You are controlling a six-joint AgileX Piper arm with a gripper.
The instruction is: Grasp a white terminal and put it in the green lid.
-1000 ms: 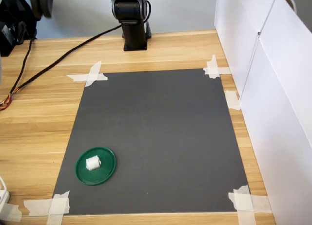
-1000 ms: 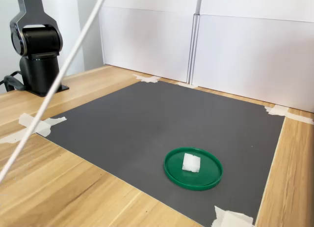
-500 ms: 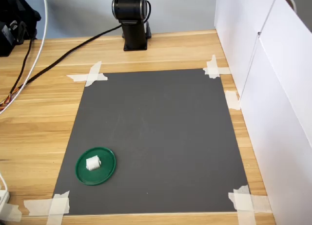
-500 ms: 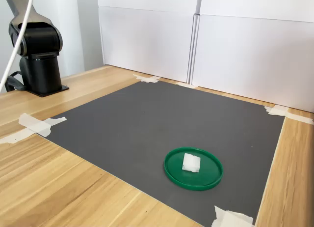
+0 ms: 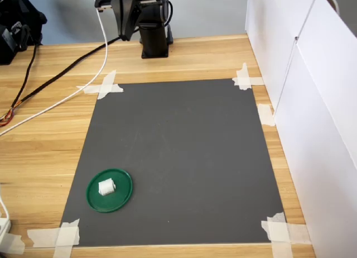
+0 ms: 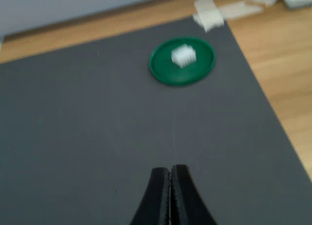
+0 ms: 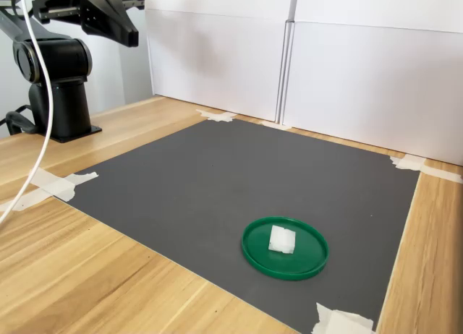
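The white terminal point(image 5: 106, 186) lies inside the green lid point(image 5: 124, 192), near the front left corner of the dark mat in the first exterior view. Both exterior views show it resting there untouched: terminal point(image 7: 282, 239), lid point(image 7: 309, 252). My gripper point(image 5: 125, 30) hangs high at the back by the arm's base, far from the lid, and shows in the second exterior view point(image 7: 131, 37) at upper left. In the wrist view the gripper point(image 6: 170, 171) is shut with nothing in it, and the terminal point(image 6: 183, 55) sits in the lid point(image 6: 163, 69) well ahead of it.
A dark grey mat point(image 5: 184, 157) is taped to the wooden table point(image 5: 44, 135). White panels point(image 5: 312, 101) wall off the first exterior view's right side. A white cable point(image 5: 67, 99) and a black cable point(image 5: 72, 62) trail over the table on that view's left. The arm's base point(image 5: 153, 40) stands at the back.
The arm has swung so the gripper now shows near the base at the back. The white cable has shifted across the table's left side. Terminal and lid have not moved.
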